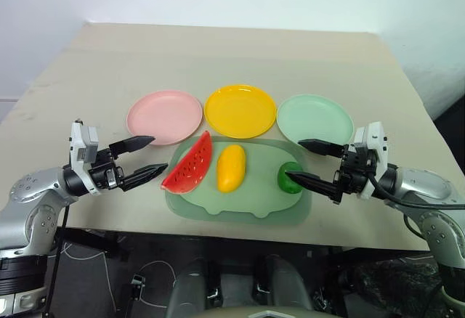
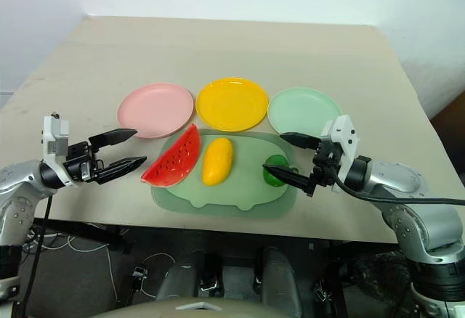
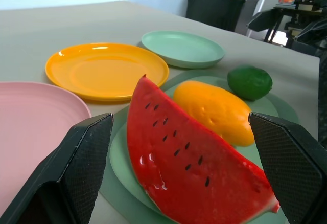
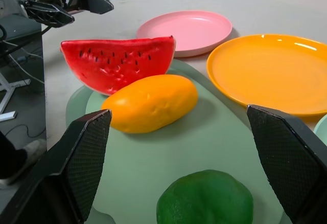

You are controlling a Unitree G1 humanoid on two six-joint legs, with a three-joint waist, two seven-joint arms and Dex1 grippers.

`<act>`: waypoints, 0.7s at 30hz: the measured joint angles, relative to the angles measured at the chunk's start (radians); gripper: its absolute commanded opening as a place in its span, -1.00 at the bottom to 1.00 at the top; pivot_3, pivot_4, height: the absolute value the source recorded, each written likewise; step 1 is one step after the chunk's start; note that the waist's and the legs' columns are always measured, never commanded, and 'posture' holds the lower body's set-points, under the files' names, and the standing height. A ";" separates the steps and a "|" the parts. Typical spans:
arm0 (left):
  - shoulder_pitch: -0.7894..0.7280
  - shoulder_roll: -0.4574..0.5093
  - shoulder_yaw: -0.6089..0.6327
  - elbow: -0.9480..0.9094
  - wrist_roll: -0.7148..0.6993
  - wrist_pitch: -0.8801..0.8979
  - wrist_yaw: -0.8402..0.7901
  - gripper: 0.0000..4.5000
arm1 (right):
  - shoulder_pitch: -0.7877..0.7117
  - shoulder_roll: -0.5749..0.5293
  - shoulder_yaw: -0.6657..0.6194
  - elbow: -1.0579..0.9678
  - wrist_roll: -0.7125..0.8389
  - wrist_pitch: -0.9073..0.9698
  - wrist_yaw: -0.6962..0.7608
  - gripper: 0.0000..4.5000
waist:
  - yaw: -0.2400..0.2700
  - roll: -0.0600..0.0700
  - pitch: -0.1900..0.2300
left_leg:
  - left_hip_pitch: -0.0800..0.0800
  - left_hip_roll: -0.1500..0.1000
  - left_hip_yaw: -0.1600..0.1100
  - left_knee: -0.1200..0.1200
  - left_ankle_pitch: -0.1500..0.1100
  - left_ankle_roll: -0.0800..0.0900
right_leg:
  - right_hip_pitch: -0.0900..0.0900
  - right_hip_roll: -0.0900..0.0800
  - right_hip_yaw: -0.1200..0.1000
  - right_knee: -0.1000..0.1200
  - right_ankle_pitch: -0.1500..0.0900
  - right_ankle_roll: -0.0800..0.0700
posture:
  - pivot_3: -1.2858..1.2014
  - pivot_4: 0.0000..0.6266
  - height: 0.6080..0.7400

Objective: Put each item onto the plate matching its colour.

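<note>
The pink plate (image 1: 165,116), yellow plate (image 1: 240,110) and mint green plate (image 1: 314,120) stand in a row on the table (image 1: 218,49), none holding any fruit. Just in front of them, the pale green mat (image 1: 240,200) carries the watermelon slice (image 1: 189,164), mango (image 1: 231,167) and round green fruit (image 1: 290,177). The left gripper (image 1: 144,158) and right gripper (image 1: 306,162) hover at either end of the mat, fingers spread wide, pinching nothing.

Beige table (image 1: 218,56) bears three plates (image 1: 240,110) and a mat (image 1: 240,202).
</note>
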 measured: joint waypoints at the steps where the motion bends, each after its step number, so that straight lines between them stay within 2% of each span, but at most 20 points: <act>1: 0.000 0.000 -0.001 0.000 0.000 0.000 0.000 0.98 | -0.001 0.000 0.000 0.000 0.000 0.000 0.000 1.00 | 0.000 0.000 0.000 | 0.000 0.000 0.000 0.000 0.000 0.000 | 0.000 0.000 0.000 0.000 0.000 0.000 | 0.03 -0.52 0.33; 21: -0.063 -0.027 -0.058 0.013 0.023 -0.003 -0.011 0.98 | 0.005 0.000 0.023 -0.034 0.007 0.097 -0.093 1.00 | 0.000 0.000 0.000 | 0.000 0.000 0.000 0.000 0.000 0.000 | 0.000 0.000 0.000 0.000 0.001 -0.002 | 0.03 -0.52 0.33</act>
